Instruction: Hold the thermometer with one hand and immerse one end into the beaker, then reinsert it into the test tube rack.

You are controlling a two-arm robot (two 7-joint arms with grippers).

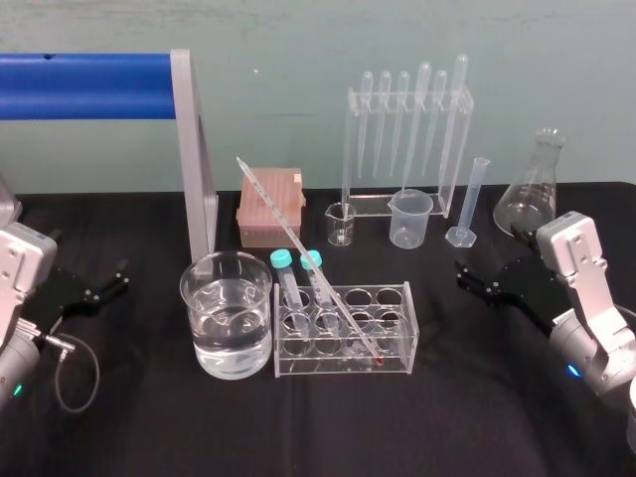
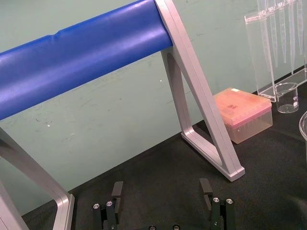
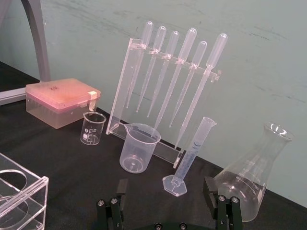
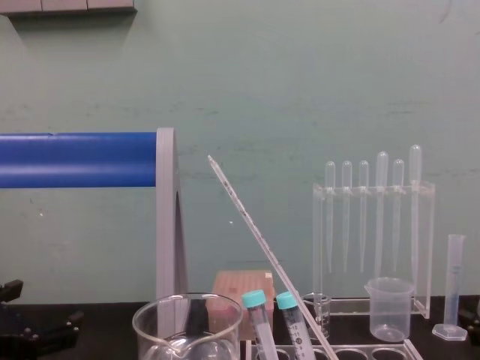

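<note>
- left gripper (image 1: 107,282) rests low over the black table (image 1: 318,427) at the near left edge, well apart from the glassware. in the left wrist view its two black fingers (image 2: 117,189) stand apart, holding nothing.
- right gripper (image 1: 475,281) sits at the near right, just right of the rack. its fingers (image 3: 122,188) are also spread, with nothing between them.
- beaker (image 1: 227,313), wide clear glass, stands front and centre-left, roughly half full of clear liquid.
- test tube rack (image 1: 343,333) stands touching or just beside the beaker's right side. most of its round holes are vacant.
- two teal-capped tubes (image 1: 283,260) stand tilted in the rack's left holes. i cannot tell what they contain.
- thermometer (image 1: 298,243) rests in the rack, not in the beaker. its reddish lower end sits near the rack's front right, and the rod leans up and back toward the left, rising well above the tubes.
- pink lidded box (image 1: 268,207) sits behind the beaker and rack.
- tiny glass beaker (image 1: 341,224) stands right of the box and looks empty.
- cloudy plastic beaker (image 1: 409,217) stands further right and also looks empty.
- slim graduated cylinder (image 1: 467,204) stands right of that. i cannot tell whether it contains anything.
- conical flask (image 1: 532,189) stands at the far right. whether it contains liquid is unclear.
- clear pipette stand (image 1: 355,149) at the back holds six bulb-topped pipettes hanging upright.
- a blue bar on a grey frame (image 1: 194,149) spans the far left.
</note>
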